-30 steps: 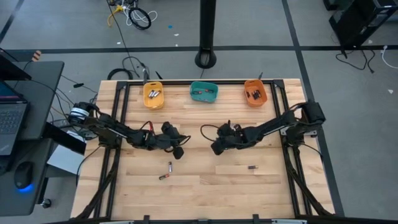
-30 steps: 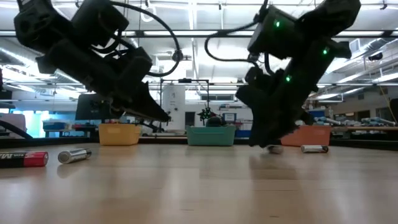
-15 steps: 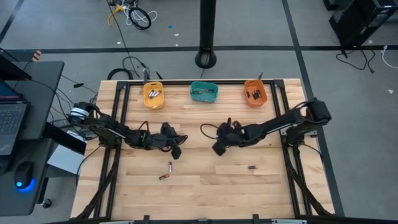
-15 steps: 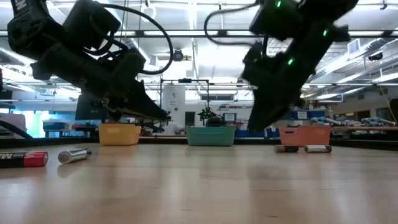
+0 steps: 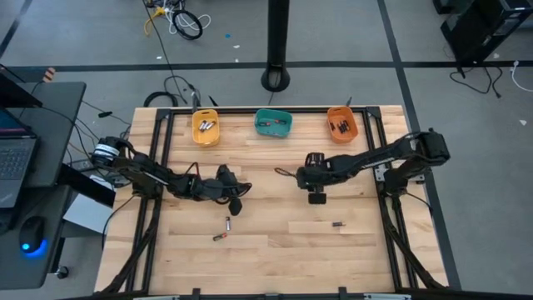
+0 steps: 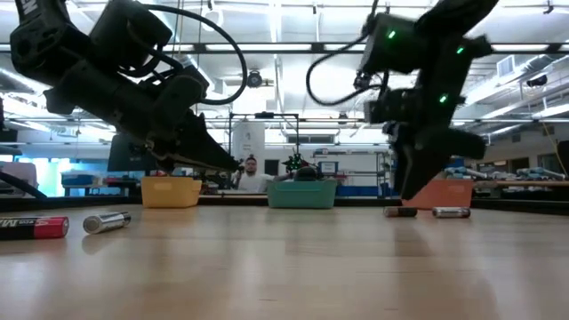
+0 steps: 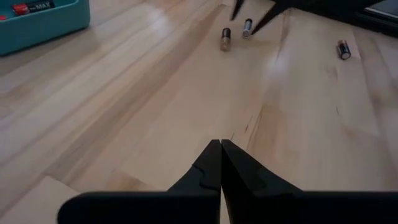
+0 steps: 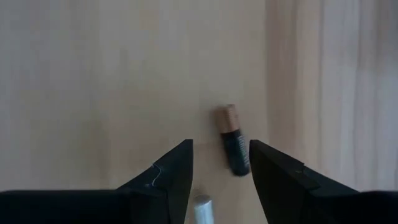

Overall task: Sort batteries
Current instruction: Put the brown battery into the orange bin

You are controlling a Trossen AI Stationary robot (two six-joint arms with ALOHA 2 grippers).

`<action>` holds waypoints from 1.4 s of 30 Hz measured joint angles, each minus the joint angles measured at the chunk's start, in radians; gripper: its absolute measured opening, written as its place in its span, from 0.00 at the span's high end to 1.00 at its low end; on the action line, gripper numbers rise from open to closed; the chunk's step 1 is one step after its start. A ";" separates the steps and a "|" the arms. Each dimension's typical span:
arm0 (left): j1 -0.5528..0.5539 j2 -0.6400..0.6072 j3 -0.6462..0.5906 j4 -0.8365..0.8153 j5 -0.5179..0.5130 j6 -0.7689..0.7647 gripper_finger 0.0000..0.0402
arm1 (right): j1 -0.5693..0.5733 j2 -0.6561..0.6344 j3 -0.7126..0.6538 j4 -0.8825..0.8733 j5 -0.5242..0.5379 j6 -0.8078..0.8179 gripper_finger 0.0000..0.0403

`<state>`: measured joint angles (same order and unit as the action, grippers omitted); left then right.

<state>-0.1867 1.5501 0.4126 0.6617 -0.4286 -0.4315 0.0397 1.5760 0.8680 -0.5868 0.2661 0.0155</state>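
Hovering just right of centre in the high view, the right gripper [image 5: 316,198] points down at the wooden table [image 5: 275,250] with its two fingers spread apart and nothing between them. Its wrist view shows the gap open above bare wood, with a black battery with a copper end [image 8: 232,148] lying just beyond the fingertips and a silvery cell [image 8: 201,209] partly visible low between the fingers [image 8: 174,171].

The left gripper [image 5: 236,205] sits left of centre in the high view, fingers pressed together to a point, holding nothing; its wrist view shows the closed tips [image 7: 221,155] over bare planks.

Loose batteries remain on the table: two lie close together in the lower left-centre of the high view [image 5: 223,229], and one lies alone at lower right [image 5: 338,224]. In the low view a red-and-black cell [image 6: 36,227] and a silvery one [image 6: 107,221] rest at the left edge.

Along the top edge of the table stand three bins: a yellow bin [image 5: 206,127] at upper left, a teal bin [image 5: 273,123] at centre, and an orange bin [image 5: 341,123] at upper right, each with batteries inside. A person [image 6: 252,175] shows far behind the teal bin in the low view.
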 joint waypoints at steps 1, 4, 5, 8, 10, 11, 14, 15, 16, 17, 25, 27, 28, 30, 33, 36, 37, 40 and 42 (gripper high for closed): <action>0.000 0.000 0.000 0.000 0.000 0.006 0.98 | -0.021 0.014 0.000 0.014 0.000 -0.020 0.58; 0.000 0.000 0.000 -0.001 0.000 0.007 0.98 | -0.081 0.052 0.000 0.033 0.000 -0.089 0.58; 0.000 0.000 0.000 -0.001 0.000 0.008 0.98 | -0.100 0.064 0.000 0.034 -0.009 -0.109 0.58; 0.000 0.000 0.000 -0.002 0.000 0.010 0.97 | -0.149 0.096 0.000 0.041 -0.085 -0.147 0.58; 0.000 0.000 0.000 -0.003 0.000 0.021 0.97 | -0.169 0.111 0.003 0.049 -0.121 -0.157 0.59; 0.000 0.000 0.000 -0.003 0.000 0.033 0.97 | -0.176 0.118 0.004 0.052 -0.131 -0.164 0.60; 0.002 0.000 0.000 -0.003 0.000 0.049 0.97 | -0.184 0.119 0.003 0.061 -0.142 -0.181 0.63; 0.002 0.000 0.000 -0.003 0.000 0.057 0.97 | -0.185 0.116 0.002 0.063 -0.143 -0.185 0.65; 0.002 0.000 0.000 -0.003 -0.001 0.060 0.97 | -0.186 0.112 0.002 0.064 -0.146 -0.185 0.67; 0.004 0.000 0.000 -0.003 -0.004 0.061 0.97 | -0.188 0.112 0.001 0.066 -0.153 -0.186 0.70; 0.057 0.000 0.000 0.002 -0.012 0.072 0.97 | -0.204 0.114 0.002 0.106 -0.171 -0.200 0.86; 0.074 0.000 0.000 0.002 -0.007 0.090 0.97 | -0.206 0.114 0.002 0.108 -0.170 -0.219 0.86; 0.082 0.000 0.000 0.002 -0.006 0.095 0.97 | -0.208 0.114 0.002 0.110 -0.170 -0.225 0.86; 0.097 0.000 0.000 0.002 -0.005 0.114 0.97 | -0.216 0.115 0.019 0.097 -0.170 -0.225 0.86; 0.120 0.000 0.000 0.003 -0.005 0.139 0.97 | -0.239 0.092 0.052 0.080 -0.144 -0.222 0.86; 0.146 0.000 0.000 0.007 -0.003 0.168 0.97 | -0.294 0.047 0.097 0.041 -0.100 -0.216 0.86; 0.155 0.000 0.000 0.008 0.005 0.174 0.97 | -0.324 0.030 0.106 0.023 -0.094 -0.210 0.86; 0.185 0.000 0.000 0.007 0.029 0.197 0.97 | -0.434 -0.030 0.118 0.009 -0.085 -0.199 0.86; 0.202 0.000 0.000 0.007 0.039 0.216 0.97 | -0.524 -0.065 0.118 0.001 -0.084 -0.157 0.86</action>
<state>0.0156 1.5501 0.4129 0.6689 -0.3892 -0.2150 -0.4842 1.5107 0.9863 -0.5857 0.1825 -0.1415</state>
